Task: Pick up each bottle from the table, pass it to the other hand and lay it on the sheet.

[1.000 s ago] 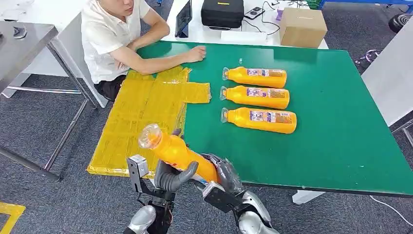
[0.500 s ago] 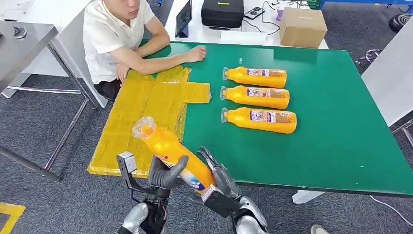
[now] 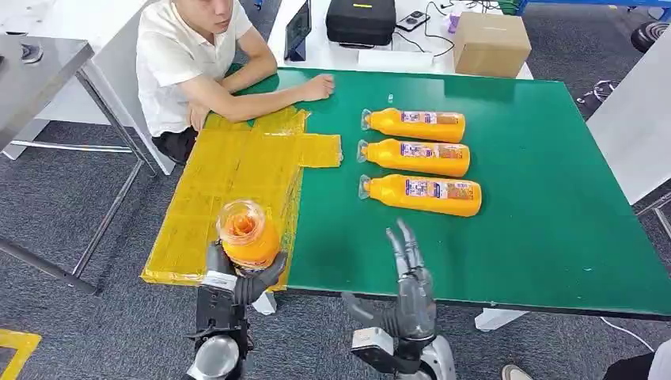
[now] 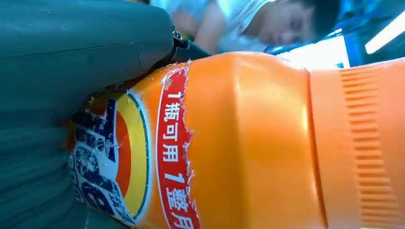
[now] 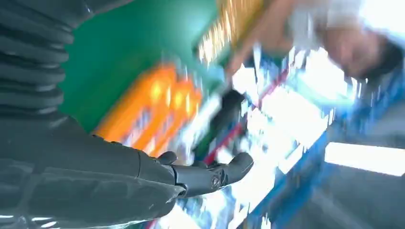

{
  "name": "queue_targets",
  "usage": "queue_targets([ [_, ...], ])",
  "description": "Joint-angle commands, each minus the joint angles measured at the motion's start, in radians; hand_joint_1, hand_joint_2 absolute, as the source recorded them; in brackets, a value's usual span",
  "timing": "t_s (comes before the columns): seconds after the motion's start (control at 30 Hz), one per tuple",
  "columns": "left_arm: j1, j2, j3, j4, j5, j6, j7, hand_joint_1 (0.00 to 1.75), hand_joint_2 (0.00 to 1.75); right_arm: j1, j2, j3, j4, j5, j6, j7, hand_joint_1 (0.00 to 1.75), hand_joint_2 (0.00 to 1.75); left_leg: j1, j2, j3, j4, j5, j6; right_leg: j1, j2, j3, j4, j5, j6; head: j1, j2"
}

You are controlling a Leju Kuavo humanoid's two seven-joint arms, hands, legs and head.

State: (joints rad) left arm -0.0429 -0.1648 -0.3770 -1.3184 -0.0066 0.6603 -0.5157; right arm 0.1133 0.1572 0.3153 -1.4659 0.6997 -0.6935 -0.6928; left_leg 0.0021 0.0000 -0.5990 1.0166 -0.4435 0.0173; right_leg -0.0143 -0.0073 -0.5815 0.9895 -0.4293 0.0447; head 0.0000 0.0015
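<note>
My left hand (image 3: 237, 279) grips an orange bottle (image 3: 246, 233) upright, cap end toward the camera, over the near edge of the yellow sheet (image 3: 233, 190). The left wrist view has the same bottle (image 4: 248, 143) with its red and blue label against my left hand (image 4: 57, 109). My right hand (image 3: 409, 279) is raised at the table's near edge, fingers straight and apart, holding nothing. In the blurred right wrist view my right hand (image 5: 143, 176) is empty too. Three more orange bottles (image 3: 418, 159) lie side by side on the green table (image 3: 538, 222).
A person in a white shirt (image 3: 178, 55) sits at the far left corner, an arm (image 3: 269, 91) resting on the table by the sheet. A cardboard box (image 3: 490, 43) and a black case (image 3: 361, 20) stand on the white desk behind. A grey table (image 3: 39, 71) is at the left.
My right hand has let go of the bottle and swung right, fingers now straight up. My left hand has tipped the bottle upright over the sheet's near edge.
</note>
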Motion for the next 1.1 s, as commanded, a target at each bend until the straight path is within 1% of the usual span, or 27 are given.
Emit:
queue_targets([
  [0.03, -0.05, 0.109, 0.073, -0.006, -0.376, 0.028, 0.148, 1.75, 1.75, 0.031, 0.074, -0.159, -0.273, -0.066, -0.005, -0.005, 0.0, 1.75, 0.001, 0.001, 0.003, 0.0, -0.001, -0.002, 0.001, 0.001, 0.002, 0.001, -0.001, -0.003, 0.0, 0.0],
  [0.07, -0.055, 0.115, 0.072, -0.001, -0.432, 0.012, 0.183, 1.75, 1.75, 0.028, 0.066, -0.145, -0.266, -0.078, -0.005, -0.005, 0.0, 1.75, 0.001, 0.002, 0.004, 0.0, -0.001, -0.002, 0.001, 0.003, 0.003, 0.0, 0.0, -0.003, 0.0, 0.0],
  [0.1, -0.055, 0.115, 0.072, -0.001, -0.432, 0.012, 0.183, 1.75, 1.75, 0.028, 0.066, -0.145, -0.266, -0.078, -0.005, -0.005, 0.0, 1.75, 0.0, 0.001, 0.002, -0.001, 0.0, -0.001, 0.0, 0.002, 0.001, 0.0, 0.0, -0.002, 0.0, 0.0],
  [0.17, -0.109, 0.149, 0.072, 0.072, -0.629, -0.065, 0.263, 1.75, 1.75, 0.005, 0.042, -0.102, -0.207, -0.114, -0.005, -0.005, 0.0, 1.75, 0.001, 0.001, 0.003, -0.001, 0.0, -0.001, 0.001, 0.001, 0.002, -0.001, 0.0, -0.002, 0.0, 0.0],
  [0.23, -0.181, 0.15, 0.079, 0.18, -0.738, -0.143, 0.316, 1.75, 1.75, -0.016, 0.011, -0.062, -0.149, -0.187, -0.005, -0.005, 0.0, 1.75, 0.001, 0.0, 0.003, -0.002, 0.001, -0.001, 0.001, 0.0, 0.003, -0.001, 0.0, -0.002, 0.0, 0.0],
  [0.3, -0.229, 0.148, 0.078, 0.254, -0.777, -0.179, 0.33, 1.75, 1.75, -0.026, 0.006, -0.056, -0.135, -0.204, -0.005, -0.005, 0.0, 1.75, 0.001, 0.0, 0.003, -0.002, 0.001, -0.001, 0.0, -0.001, 0.003, -0.002, 0.001, -0.002, 0.0, 0.0],
  [0.37, -0.315, 0.163, 0.019, 0.397, -0.941, -0.223, 0.352, 1.75, 1.75, -0.036, -0.007, -0.039, -0.107, -0.267, -0.005, -0.005, 0.0, 1.75, 0.001, 0.0, 0.004, -0.002, 0.001, -0.001, 0.0, 0.0, 0.004, -0.002, 0.001, -0.002, 0.0, 0.0],
  [0.4, -0.315, 0.163, 0.019, 0.397, -0.941, -0.223, 0.352, 1.75, 1.75, -0.036, -0.007, -0.039, -0.107, -0.267, -0.005, -0.005, 0.0, 1.75, 0.001, -0.001, 0.005, -0.003, 0.002, -0.002, 0.001, -0.001, 0.006, -0.003, 0.001, -0.002, 0.0, 0.0],
  [0.43, -0.369, 0.169, -0.024, 0.493, -1.052, -0.227, 0.385, 1.75, 1.75, -0.048, -0.021, -0.024, -0.081, -0.316, -0.005, -0.005, 0.0, 1.75, 0.001, -0.001, 0.004, -0.002, 0.002, -0.001, 0.001, -0.001, 0.005, -0.002, 0.001, -0.002, 0.0, 0.0],
  [0.47, -0.394, 0.161, -0.034, 0.541, -1.073, -0.254, 0.392, 1.75, 1.75, -0.058, -0.035, -0.008, -0.061, -0.343, -0.005, -0.005, 0.0, 1.75, 0.001, -0.001, 0.004, -0.002, 0.001, -0.001, 0.0, -0.001, 0.004, -0.002, 0.0, -0.002, 0.0, 0.0],
  [0.53, -0.404, 0.149, -0.028, 0.566, -1.06, -0.264, 0.381, 1.75, 1.75, -0.063, -0.038, -0.006, -0.05, -0.344, -0.005, -0.005, 0.0, 1.75, 0.002, -0.003, 0.006, -0.003, 0.002, -0.001, 0.001, -0.003, 0.007, -0.003, 0.001, -0.003, 0.0, 0.0],
  [0.57, -0.429, 0.143, -0.055, 0.614, -1.1, -0.265, 0.38, 1.75, 1.75, -0.067, -0.043, 0.0, -0.039, -0.347, -0.005, -0.005, 0.0, 1.75, 0.001, 0.0, 0.005, -0.002, 0.001, -0.001, 0.001, 0.0, 0.005, -0.002, 0.001, -0.002, 0.0, 0.0],
  [0.73, -0.463, 0.103, -0.034, 0.68, -1.048, -0.316, 0.364, 1.75, 1.75, -0.077, -0.051, 0.021, -0.026, -0.383, -0.005, -0.005, 0.0, 1.75, 0.001, -0.001, 0.005, -0.001, 0.001, -0.001, 0.001, 0.0, 0.006, -0.002, 0.0, -0.002, 0.0, 0.0],
  [0.8, -0.471, 0.097, -0.03, 0.692, -1.034, -0.335, 0.362, 1.75, 1.75, -0.079, -0.053, 0.029, -0.02, -0.4, -0.005, -0.005, 0.0, 1.75, 0.001, -0.001, 0.005, -0.001, 0.001, -0.001, 0.001, -0.001, 0.006, -0.002, 0.0, -0.002, 0.0, 0.0],
  [0.83, -0.476, 0.097, -0.032, 0.697, -1.033, -0.343, 0.362, 1.48, 1.75, -0.08, -0.053, 0.033, -0.016, -0.405, -0.004, -0.005, 0.0, 1.75, 0.001, 0.0, 0.004, -0.001, 0.001, -0.001, 0.0, 0.0, 0.005, -0.001, 0.0, -0.001, 0.0, 0.0],
  [0.87, -0.484, 0.097, -0.031, 0.707, -1.019, -0.365, 0.352, 0.07, 1.75, -0.084, -0.057, 0.041, -0.007, -0.411, -0.005, -0.005, 0.0, 1.75, 0.001, 0.001, 0.005, -0.002, 0.001, -0.001, 0.001, 0.001, 0.006, -0.002, 0.0, -0.002, 0.0, 0.0],
  [0.9, -0.492, 0.093, -0.015, 0.719, -0.986, -0.391, 0.34, 0.0, 1.75, -0.088, -0.061, 0.049, 0.002, -0.416, -0.002, -0.005, 0.0, 1.75, 0.001, 0.001, 0.005, -0.002, 0.001, -0.001, 0.0, 0.001, 0.005, -0.002, 0.001, -0.002, 0.0, 0.0],
  [0.93, -0.503, 0.089, 0.01, 0.736, -0.94, -0.436, 0.329, 0.0, 1.75, -0.094, -0.062, 0.054, 0.009, -0.418, -0.004, -0.005, 0.0, 1.75, 0.001, 0.001, 0.003, -0.001, 0.001, -0.001, 0.0, 0.001, 0.004, -0.001, 0.001, -0.001, 0.0, 0.0],
  [1.0, -0.521, 0.087, 0.027, 0.758, -0.896, -0.482, 0.315, 0.0, 1.75, -0.101, -0.065, 0.062, 0.016, -0.424, -0.005, -0.005, 0.0, 1.75, 0.001, 0.001, 0.004, -0.001, 0.001, -0.001, 0.001, 0.001, 0.004, -0.001, 0.001, -0.001, 0.0, 0.0],
  [1.07, -0.543, 0.082, 0.065, 0.784, -0.82, -0.561, 0.292, 0.0, 1.75, -0.108, -0.066, 0.059, 0.021, -0.428, -0.005, -0.005, 0.0, 1.75, 0.001, 0.002, 0.005, -0.001, 0.001, -0.001, 0.0, 0.002, 0.005, -0.001, 0.001, -0.001, 0.0, 0.0],
  [1.1, -0.543, 0.082, 0.065, 0.784, -0.82, -0.561, 0.292, 0.0, 1.75, -0.108, -0.066, 0.059, 0.021, -0.428, -0.005, -0.005, 0.0, 1.75, 0.001, 0.002, 0.006, -0.002, 0.001, -0.001, 0.001, 0.002, 0.006, -0.002, 0.001, -0.002, 0.0, 0.0],
])
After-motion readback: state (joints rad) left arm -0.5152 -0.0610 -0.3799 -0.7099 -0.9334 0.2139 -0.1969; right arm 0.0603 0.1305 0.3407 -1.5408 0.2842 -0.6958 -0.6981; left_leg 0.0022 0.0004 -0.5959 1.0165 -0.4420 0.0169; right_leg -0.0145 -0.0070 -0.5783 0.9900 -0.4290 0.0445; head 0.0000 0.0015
